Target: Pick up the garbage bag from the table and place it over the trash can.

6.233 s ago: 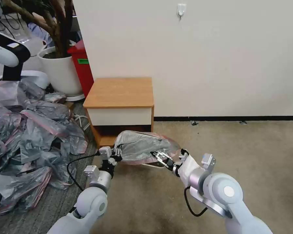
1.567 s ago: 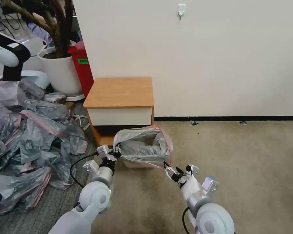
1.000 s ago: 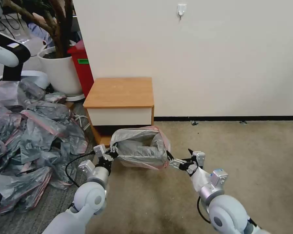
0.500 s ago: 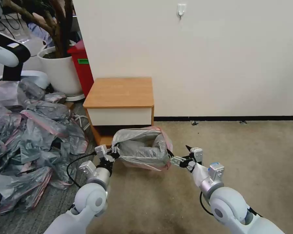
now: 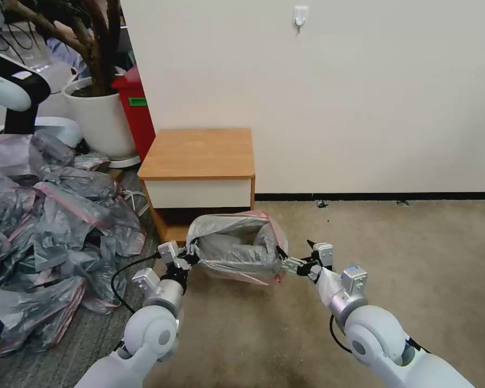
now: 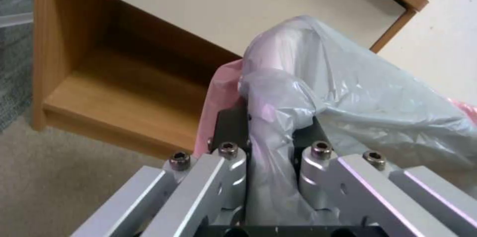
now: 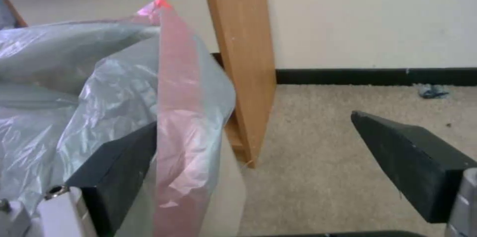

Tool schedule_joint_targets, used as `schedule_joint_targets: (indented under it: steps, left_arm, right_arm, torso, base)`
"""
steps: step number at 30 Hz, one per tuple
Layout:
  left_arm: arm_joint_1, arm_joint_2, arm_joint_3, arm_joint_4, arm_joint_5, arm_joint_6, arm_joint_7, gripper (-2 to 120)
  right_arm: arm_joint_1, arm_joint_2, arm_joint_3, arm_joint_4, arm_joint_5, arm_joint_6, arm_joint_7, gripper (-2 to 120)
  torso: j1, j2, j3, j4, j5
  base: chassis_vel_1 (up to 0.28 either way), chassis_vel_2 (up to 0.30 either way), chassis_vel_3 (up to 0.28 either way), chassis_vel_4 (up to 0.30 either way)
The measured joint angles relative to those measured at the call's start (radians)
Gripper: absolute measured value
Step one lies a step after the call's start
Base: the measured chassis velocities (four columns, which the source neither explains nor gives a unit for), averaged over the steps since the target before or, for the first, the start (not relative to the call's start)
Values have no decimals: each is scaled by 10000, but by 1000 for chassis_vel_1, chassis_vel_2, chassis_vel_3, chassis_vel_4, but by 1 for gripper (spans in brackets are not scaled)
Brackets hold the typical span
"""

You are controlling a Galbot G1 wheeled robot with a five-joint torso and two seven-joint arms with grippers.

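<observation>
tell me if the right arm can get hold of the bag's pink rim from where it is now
Probably yes. The right gripper is open at the garbage bag, one of its jaws already against the pink band with nothing between. The left gripper is shut on the opposite edge, holding the bag in place.

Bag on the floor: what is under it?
The bag drapes over the can; a cream strip shows below the pink band. The can's rim and inside are covered.

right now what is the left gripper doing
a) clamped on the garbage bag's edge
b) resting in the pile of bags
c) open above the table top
a: in the left wrist view the left gripper has its fingers closed on a bunched fold of the garbage bag.
</observation>
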Motion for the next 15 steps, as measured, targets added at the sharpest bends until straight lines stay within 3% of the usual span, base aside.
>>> schedule_joint_targets:
  steps: [15]
  left_arm:
    - [148, 17, 9, -117, 162, 5, -6, 9]
  right_arm:
    - [-121, -137, 163, 54, 58, -40, 160, 84]
  torso:
    - [0, 0, 0, 0, 0]
  base:
    - [0, 0, 0, 0]
